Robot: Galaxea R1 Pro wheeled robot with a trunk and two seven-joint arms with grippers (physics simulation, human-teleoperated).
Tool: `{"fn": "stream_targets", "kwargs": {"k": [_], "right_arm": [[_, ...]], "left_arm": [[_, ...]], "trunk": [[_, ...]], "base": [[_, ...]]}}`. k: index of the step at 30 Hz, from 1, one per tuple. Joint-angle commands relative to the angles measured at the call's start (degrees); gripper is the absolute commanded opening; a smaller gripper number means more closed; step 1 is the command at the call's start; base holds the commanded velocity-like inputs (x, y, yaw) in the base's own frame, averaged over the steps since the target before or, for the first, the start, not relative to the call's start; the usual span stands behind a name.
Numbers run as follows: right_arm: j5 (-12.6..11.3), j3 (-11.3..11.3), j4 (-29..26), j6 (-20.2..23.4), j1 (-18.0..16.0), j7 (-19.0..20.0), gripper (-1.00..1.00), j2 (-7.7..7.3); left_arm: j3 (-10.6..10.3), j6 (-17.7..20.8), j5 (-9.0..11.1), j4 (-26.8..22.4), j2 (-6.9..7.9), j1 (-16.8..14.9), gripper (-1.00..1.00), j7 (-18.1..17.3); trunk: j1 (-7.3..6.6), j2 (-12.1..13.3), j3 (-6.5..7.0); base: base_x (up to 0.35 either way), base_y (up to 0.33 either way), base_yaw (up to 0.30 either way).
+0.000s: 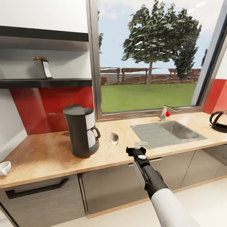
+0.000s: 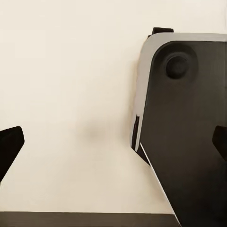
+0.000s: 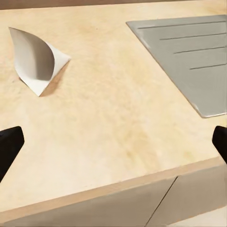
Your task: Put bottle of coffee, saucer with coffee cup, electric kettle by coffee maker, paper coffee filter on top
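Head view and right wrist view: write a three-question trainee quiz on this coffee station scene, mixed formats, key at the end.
1. True or false: the bottle of coffee stands on the kitchen shelf.
2. Multiple choice: the paper coffee filter lies
A. on top of the coffee maker
B. on the countertop, between the coffee maker and the sink
C. inside the sink
3. Fill in: the electric kettle stands at the far ____ end of the countertop in the head view.

Key
1. True.
2. B. The right gripper, fingers apart, hovers over the counter edge near it.
3. Right, beyond the sink.
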Motion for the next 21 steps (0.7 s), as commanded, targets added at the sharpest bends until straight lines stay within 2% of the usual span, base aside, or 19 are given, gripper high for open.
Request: {"fn": "stream_targets", "kwargs": {"k": [1,5,11,14,15,18,21], "right_arm": [[-0.02,0.09,0.16,0.31,-0.02,-0.31,1.0,0.0],[-0.03,0.06,0.54,0.26,-0.02,-0.32,1.0,0.0],[-0.03,0.05,1.59,0.27,-0.02,-0.26,1.0,0.0],[-0.03,0.11,3.7,0.09,-0.02,-0.19,1.0,0.0],[-0.03,0.14,4.06,0.05,-0.02,-0.17,1.0,0.0],[-0.03,0.2,4.52,0.02,-0.02,-0.18,1.0,0.0],[-0.03,0.22,4.7,0.12,-0.02,-0.22,1.0,0.0]], "left_arm": [[0.23,0.06,0.19,0.09,-0.02,-0.05,1.0,0.07],[0.24,0.06,0.24,0.3,-0.17,0.43,1.0,0.12],[0.19,-1.71,-0.23,0.25,-0.28,3.93,1.0,0.04],[0.09,-12.3,-1.68,0.16,-0.07,5.41,1.0,-0.29],[0.08,-14.72,-2.13,0.15,-0.04,5.55,1.0,-0.42],[0.07,-17.56,-2.69,0.11,-0.16,5.71,1.0,-0.56],[0.1,-18.62,-2.89,0.09,-0.3,5.81,1.0,-0.65]], "trunk": [[0.05,-0.03,-0.02],[0.05,-0.03,-0.02],[0.05,-0.03,-0.02],[0.05,-0.03,-0.02],[0.05,-0.03,-0.02],[0.05,-0.03,-0.02],[0.05,-0.03,-0.02]], "base": [[0.336,0.0,0.0],[0.337,0.0,0.0],[0.195,0.0,0.0],[0.028,0.0,0.0],[0.011,0.0,0.0],[0.006,0.0,0.0],[0.001,0.0,0.042]]}}
